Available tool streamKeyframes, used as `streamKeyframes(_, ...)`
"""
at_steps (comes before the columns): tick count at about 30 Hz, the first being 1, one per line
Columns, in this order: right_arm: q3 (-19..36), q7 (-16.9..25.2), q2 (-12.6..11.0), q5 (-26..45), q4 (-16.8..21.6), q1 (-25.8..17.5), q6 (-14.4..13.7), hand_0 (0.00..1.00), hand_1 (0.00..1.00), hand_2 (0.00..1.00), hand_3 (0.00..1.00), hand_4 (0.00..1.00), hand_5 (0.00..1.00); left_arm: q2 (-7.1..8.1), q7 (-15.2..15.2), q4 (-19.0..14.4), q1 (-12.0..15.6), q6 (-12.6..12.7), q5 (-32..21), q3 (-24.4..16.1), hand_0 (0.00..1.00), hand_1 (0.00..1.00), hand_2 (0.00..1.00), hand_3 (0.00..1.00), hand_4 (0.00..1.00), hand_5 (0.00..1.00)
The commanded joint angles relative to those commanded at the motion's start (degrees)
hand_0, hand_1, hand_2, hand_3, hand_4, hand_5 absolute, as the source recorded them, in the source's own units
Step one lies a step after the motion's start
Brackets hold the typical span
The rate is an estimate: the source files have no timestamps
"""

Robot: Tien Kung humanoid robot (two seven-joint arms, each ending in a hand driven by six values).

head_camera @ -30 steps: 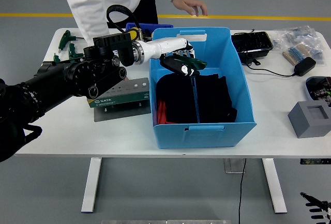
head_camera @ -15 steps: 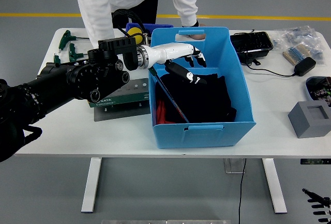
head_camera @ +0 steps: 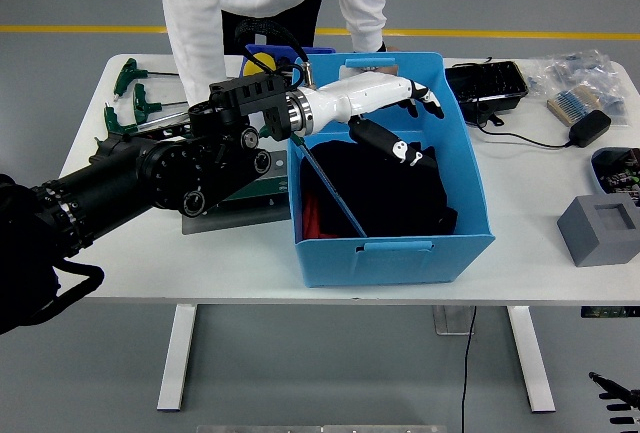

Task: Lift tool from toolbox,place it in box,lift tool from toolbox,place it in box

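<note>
Grey floor beyond; over the blue box (head_camera: 400, 243) my left hand (head_camera: 395, 118) hangs open, empty, tool (head_camera: 335, 195) dropped inside. Next: return to the toolbox (head_camera: 225, 198).

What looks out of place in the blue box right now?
A long thin tool lies slanted inside the blue box, one end propped against its left wall and the other down on the black cloth. The left hand hovers open above it, holding nothing.

Grey block (head_camera: 598, 229) and black tray (head_camera: 487, 84) — right side.
</note>
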Motion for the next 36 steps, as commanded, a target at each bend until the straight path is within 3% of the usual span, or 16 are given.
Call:
streamKeyframes(5, 0.31, 0.05, 0.30, 0.13, -0.14, -1.32, -0.05, 0.625, 0.588, 0.655, 0.549, 0.796, 0.656, 0.19, 2.62, -9.46, 5.00, -2.46, 11.38, -11.19, 0.367, 0.325, 0.419, 0.552, 0.990, 0.732)
streamKeyframes(6, 0.49, -0.02, 0.38, -0.16, -0.15, -1.52, 0.00, 0.624, 0.589, 0.653, 0.548, 0.791, 0.653, 0.85, 3.22, -11.07, 6.11, -3.10, 12.98, -13.09, 0.287, 0.219, 0.334, 0.480, 0.977, 0.731)
streamKeyframes(7, 0.60, -0.12, 0.46, -0.35, -0.16, -1.63, 0.04, 0.624, 0.589, 0.653, 0.548, 0.791, 0.653, 1.61, 3.73, -12.67, 7.20, -3.67, 14.01, -14.81, 0.287, 0.219, 0.334, 0.480, 0.977, 0.731)
streamKeyframes(13, 1.00, -0.47, 0.93, -1.03, -0.23, -2.41, 0.18, 0.624, 0.590, 0.653, 0.548, 0.791, 0.653, 6.16, 7.67, -21.38, 15.85, -6.75, 14.91, -23.60, 0.272, 0.217, 0.330, 0.481, 0.965, 0.730)
streamKeyframes(19, 1.24, -0.44, 1.30, -1.07, -0.34, -3.04, 0.09, 0.624, 0.592, 0.655, 0.547, 0.789, 0.652, 8.73, 12.37, -28.34, 26.74, -5.58, 12.74, -33.92, 0.261, 0.215, 0.332, 0.510, 0.934, 0.726)
streamKeyframes(23, 1.33, -0.42, 1.49, -1.14, -0.38, -3.35, 0.09, 0.624, 0.592, 0.655, 0.547, 0.789, 0.652, 10.06, 15.84, -32.03, 34.22, -2.70, 9.31, -40.76, 0.261, 0.215, 0.332, 0.510, 0.934, 0.726)
streamKeyframes(24, 1.29, -0.42, 1.53, -1.12, -0.39, -3.37, 0.10, 0.624, 0.596, 0.657, 0.547, 0.788, 0.651, 10.20, 16.66, -32.69, 35.75, -1.75, 8.49, -42.12, 0.243, 0.212, 0.324, 0.525, 0.867, 0.696)
streamKeyframes(29, 1.06, -0.37, 1.64, -0.85, -0.42, -3.24, 0.12, 0.624, 0.596, 0.657, 0.547, 0.788, 0.651, 9.38, 20.45, -34.81, 42.63, 3.32, 2.92, -47.82, 0.243, 0.212, 0.324, 0.525, 0.867, 0.696)
streamKeyframes(30, 1.05, -0.37, 1.65, -0.82, -0.42, -3.23, 0.12, 0.625, 0.596, 0.659, 0.546, 0.787, 0.651, 9.22, 20.75, -34.90, 43.40, 4.22, 1.76, -48.24, 0.205, 0.210, 0.317, 0.541, 0.823, 0.673)
streamKeyframes(35, 0.79, -0.22, 1.65, -0.36, -0.45, -2.99, 0.07, 0.625, 0.596, 0.659, 0.546, 0.787, 0.651, 8.50, 21.30, -33.96, 47.98, 11.06, -9.91, -47.89, 0.205, 0.210, 0.317, 0.541, 0.823, 0.673)
streamKeyframes(36, 0.72, -0.21, 1.65, -0.32, -0.45, -2.93, 0.08, 0.624, 0.596, 0.659, 0.546, 0.787, 0.651, 8.43, 20.55, -33.77, 48.83, 12.88, -12.14, -47.23, 0.205, 0.242, 0.409, 0.641, 0.863, 0.693)
